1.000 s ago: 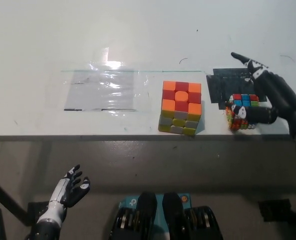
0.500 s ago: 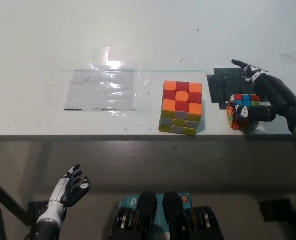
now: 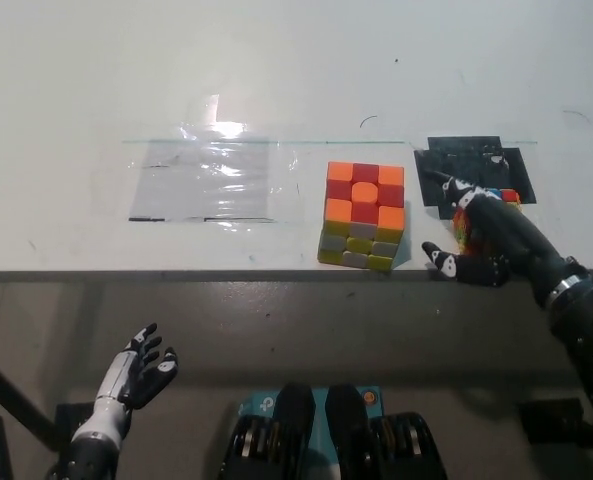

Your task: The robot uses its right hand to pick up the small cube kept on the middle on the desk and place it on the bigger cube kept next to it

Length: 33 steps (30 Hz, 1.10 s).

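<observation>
Small cube (image 3: 488, 196): sits near the desk's front edge on the right, mostly covered by the black hand; only a few red, blue and green tiles show above the knuckles.
Right hand (image 3: 486, 232): lies over the small cube from the front-right, one finger reaching toward the bigger cube, the thumb low at the desk's edge. Whether the fingers actually clamp the cube or only drape over it — cannot tell.
Bigger cube (image 3: 363, 215): orange-and-red top, yellow and grey front, standing just left of the hand and apart from it.
Black patch (image 3: 463, 160): dark mat on the desk behind the small cube.
Clear sheet (image 3: 204, 180): glossy film taped flat, well left of both cubes.
Desk (image 3: 276, 70): white, with a front edge right below both cubes.
Left hand (image 3: 136, 375): rests below the desk at lower left, fingers spread, holding nothing.
Risk: the small cube is close to the edge — a loose or off-centre grasp could nudge it over. The outstretched finger could also bump the bigger cube during the carry.
Containers: none in view, nothing held inside anything.
</observation>
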### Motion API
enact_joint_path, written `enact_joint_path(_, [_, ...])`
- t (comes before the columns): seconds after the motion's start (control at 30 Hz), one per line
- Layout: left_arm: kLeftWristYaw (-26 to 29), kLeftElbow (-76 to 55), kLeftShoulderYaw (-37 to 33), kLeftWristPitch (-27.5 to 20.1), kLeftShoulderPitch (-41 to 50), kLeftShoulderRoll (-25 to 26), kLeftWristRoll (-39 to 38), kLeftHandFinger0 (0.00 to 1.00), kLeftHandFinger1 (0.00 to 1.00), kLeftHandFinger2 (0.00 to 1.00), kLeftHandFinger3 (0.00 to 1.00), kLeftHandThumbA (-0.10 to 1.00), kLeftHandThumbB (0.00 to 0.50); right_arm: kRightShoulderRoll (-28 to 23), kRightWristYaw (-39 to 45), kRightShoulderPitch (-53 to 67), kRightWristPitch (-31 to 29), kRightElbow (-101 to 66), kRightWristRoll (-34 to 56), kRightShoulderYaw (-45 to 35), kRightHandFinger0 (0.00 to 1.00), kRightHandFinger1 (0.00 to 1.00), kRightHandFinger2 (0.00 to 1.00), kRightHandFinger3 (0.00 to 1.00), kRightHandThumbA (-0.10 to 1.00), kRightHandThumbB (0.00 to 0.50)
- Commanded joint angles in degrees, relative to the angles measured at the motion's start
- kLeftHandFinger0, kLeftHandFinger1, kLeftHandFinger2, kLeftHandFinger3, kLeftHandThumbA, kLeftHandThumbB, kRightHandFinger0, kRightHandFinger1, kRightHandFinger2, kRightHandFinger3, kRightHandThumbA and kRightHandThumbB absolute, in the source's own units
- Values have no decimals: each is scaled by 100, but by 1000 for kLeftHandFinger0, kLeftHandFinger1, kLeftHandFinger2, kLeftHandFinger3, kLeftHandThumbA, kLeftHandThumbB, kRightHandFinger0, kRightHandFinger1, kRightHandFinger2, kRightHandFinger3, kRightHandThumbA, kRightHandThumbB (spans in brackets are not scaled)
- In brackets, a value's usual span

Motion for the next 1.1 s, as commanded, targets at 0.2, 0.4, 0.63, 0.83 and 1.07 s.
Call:
enact_joint_path(0.2, [39,-164,42,-119,-137,74,-13,1000,1000,1000,1000,395,279,-150,-136,-120,-328,452,-210,-32,1000,1000,1000,1000,492,424])
enact_joint_path(0.4, [81,-149,37,-141,-139,71,36,1000,1000,1000,1000,392,268,-310,-96,-384,-398,520,-123,-191,1000,1000,1000,1000,512,412])
enact_joint_path(0.63, [78,-149,46,-126,-83,24,13,1000,1000,1000,1000,383,261,-200,74,-507,-474,196,-77,-113,1000,1000,1000,1000,508,422])
enact_joint_path(0.83, [16,-151,118,-139,-108,3,-101,1000,1000,1000,1000,358,273,-170,83,-587,-545,128,-133,-78,1000,1000,1000,1000,541,412])
enact_joint_path(1.07, [75,-177,104,-167,-145,42,10,1000,1000,1000,1000,396,269,-188,219,-579,-469,184,-202,8,1000,1000,1000,1000,497,427])
